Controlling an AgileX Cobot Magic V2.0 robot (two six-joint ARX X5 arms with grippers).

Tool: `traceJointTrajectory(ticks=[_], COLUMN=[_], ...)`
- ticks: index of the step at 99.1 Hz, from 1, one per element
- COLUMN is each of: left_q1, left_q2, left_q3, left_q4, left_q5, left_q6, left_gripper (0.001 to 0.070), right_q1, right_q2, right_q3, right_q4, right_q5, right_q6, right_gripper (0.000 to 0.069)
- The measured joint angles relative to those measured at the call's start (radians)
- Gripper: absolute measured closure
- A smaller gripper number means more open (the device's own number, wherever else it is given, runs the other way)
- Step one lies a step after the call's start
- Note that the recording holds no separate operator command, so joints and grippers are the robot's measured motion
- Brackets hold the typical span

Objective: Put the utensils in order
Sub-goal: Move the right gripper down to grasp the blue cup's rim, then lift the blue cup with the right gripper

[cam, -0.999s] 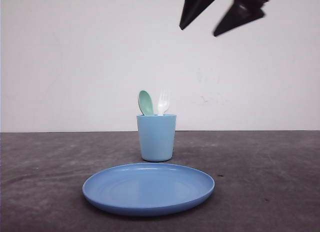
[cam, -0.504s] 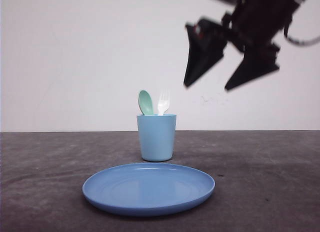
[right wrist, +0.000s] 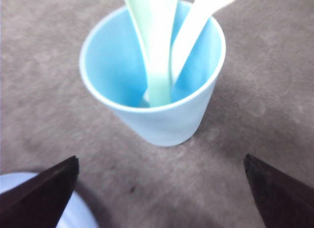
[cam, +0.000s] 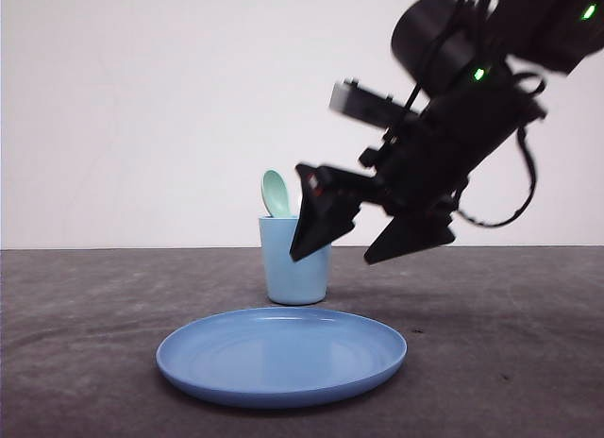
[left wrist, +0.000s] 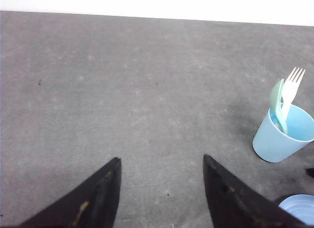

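Note:
The mint-green spoon [cam: 275,193] and the white fork [right wrist: 196,26] stand handle-down in the light blue cup [cam: 294,268]. In the front view the fork is hidden behind my right gripper [cam: 332,259], which hangs open just in front of the cup, above the far rim of the blue plate [cam: 281,355]. In the right wrist view the cup [right wrist: 162,125] lies ahead of the wide-open right gripper [right wrist: 161,158], with the spoon [right wrist: 157,51] inside it. My left gripper [left wrist: 161,158] is open over bare table, with the cup [left wrist: 282,139], spoon [left wrist: 277,102] and fork [left wrist: 293,85] off to one side.
The dark grey table [cam: 510,344] runs back to a white wall. The plate's edge shows in the left wrist view [left wrist: 297,208] and beside a finger of the right gripper [right wrist: 12,181].
My right gripper has come down from the upper right to cup height and moved left, now covering the fork in the front view. It stays open. Cup and plate have not moved.

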Motion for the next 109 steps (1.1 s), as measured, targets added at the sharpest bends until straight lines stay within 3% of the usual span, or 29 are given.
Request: traceJointTrajectory(ticks=[39,76,97,109], left_q1=[0.000,0.000,0.000,0.000], left_q2=[0.000,0.000,0.000,0.000], left_q3=[0.000,0.000,0.000,0.000], left_q4=[0.000,0.000,0.000,0.000], left_q5=[0.000,0.000,0.000,0.000], left_q6=[0.000,0.000,0.000,0.000], left_gripper=[0.0393,0.0393,0.0393,0.0393], right_q1=[0.001,0.003,0.012,0.015], right_q2=[0.156,0.162,0.162,0.162], right_q3=[0.180,0.211,0.211,0.211], right_q4=[0.028,0.029,0.029,0.030], right_q5=[-0.021,-0.024,-0.023,-0.023], right_q6=[0.002,0.002,-0.002,-0.005], right_gripper=[0.0011,0.0014,0.0194,0.0226])
